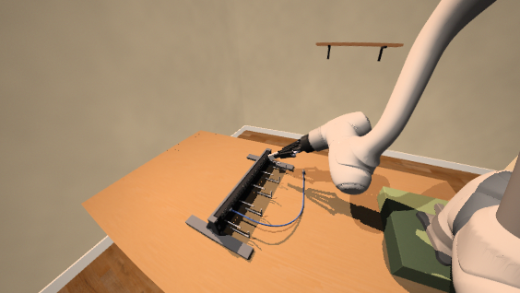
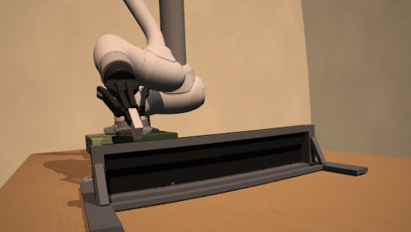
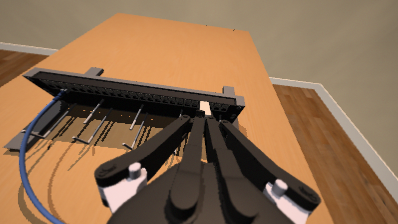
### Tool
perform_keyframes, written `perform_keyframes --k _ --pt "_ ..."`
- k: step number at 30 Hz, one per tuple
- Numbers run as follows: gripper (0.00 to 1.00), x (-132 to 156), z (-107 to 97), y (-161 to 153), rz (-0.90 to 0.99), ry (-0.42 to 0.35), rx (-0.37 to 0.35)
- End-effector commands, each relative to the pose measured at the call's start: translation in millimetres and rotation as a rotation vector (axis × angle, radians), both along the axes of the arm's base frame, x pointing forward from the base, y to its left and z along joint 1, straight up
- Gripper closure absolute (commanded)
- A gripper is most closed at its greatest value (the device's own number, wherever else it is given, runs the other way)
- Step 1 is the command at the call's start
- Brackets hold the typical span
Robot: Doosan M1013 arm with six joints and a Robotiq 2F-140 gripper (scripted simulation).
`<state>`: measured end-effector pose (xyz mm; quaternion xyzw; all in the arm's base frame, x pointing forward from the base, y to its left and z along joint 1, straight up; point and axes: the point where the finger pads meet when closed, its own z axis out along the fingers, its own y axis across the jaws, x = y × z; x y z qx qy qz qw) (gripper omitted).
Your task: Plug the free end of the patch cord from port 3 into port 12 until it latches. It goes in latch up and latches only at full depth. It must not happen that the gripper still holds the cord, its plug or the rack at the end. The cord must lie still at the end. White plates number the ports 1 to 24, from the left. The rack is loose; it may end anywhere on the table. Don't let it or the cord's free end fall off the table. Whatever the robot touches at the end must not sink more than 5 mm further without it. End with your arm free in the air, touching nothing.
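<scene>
The gripper has its jaws squeezed together on nothing, right at the rack's far end, well away from the blue cord's loose end.

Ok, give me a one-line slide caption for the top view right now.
Closed, empty gripper at the rack's far end; blue patch cord's free end lies loose on the table.

a wooden wall shelf hangs above a white baseboard.
</scene>
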<state>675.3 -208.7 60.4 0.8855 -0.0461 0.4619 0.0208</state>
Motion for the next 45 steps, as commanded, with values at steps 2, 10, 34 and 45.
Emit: perform_keyframes --k 2,10,34,45 --pt "1.0 -20.6 14.8 2.4 0.0 -0.001 0.001" --pt "1.0 -61.7 43.5 6.3 0.0 -0.001 0.001" --pt "1.0 -106.8 73.9 -2.9 0.008 0.023 -0.065" --pt "1.0 -104.2 57.5 -68.6 0.079 0.2 -0.382"
